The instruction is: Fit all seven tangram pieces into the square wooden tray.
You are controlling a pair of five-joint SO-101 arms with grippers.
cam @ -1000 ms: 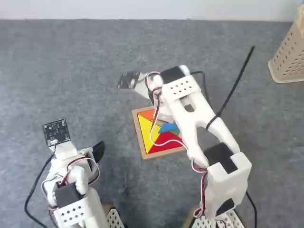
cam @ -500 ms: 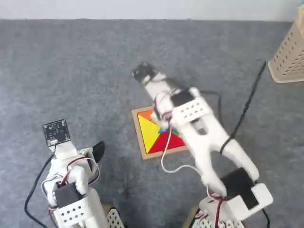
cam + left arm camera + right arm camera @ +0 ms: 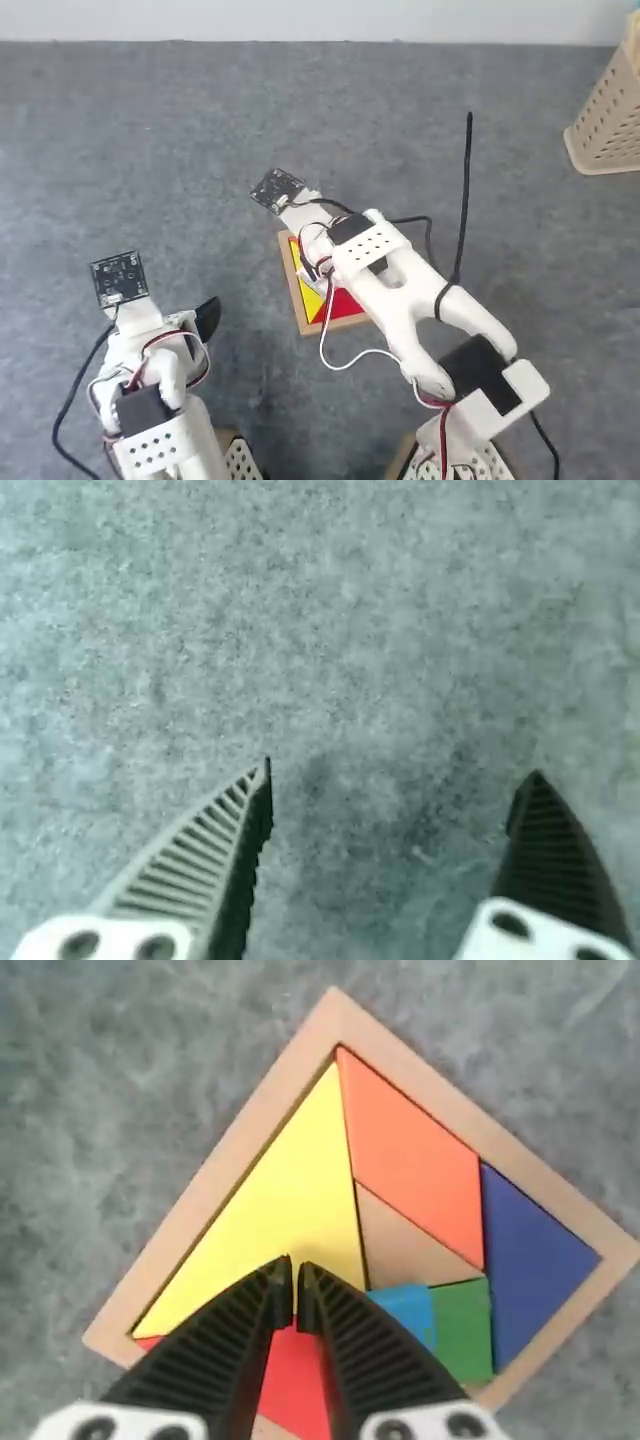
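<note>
The right gripper (image 3: 295, 1265), fingers nearly touching and holding nothing, hung over the square wooden tray (image 3: 226, 1175), hiding part of a red piece (image 3: 295, 1380) beside the large yellow triangle (image 3: 290, 1190). The left gripper (image 3: 398, 780) gaped wide and empty above the grey carpet (image 3: 350, 600)

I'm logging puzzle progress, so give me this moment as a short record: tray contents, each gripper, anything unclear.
tray: square wooden tray on grey carpet
pieces in tray: yellow triangle, orange parallelogram, dark blue triangle, green piece, light blue piece, red piece
unclear: tan triangle mid-tray, piece or bare floor, cannot tell
right gripper: shut, empty, over the yellow-red seam
left gripper: open, over bare carpet, apart from the tray
</note>
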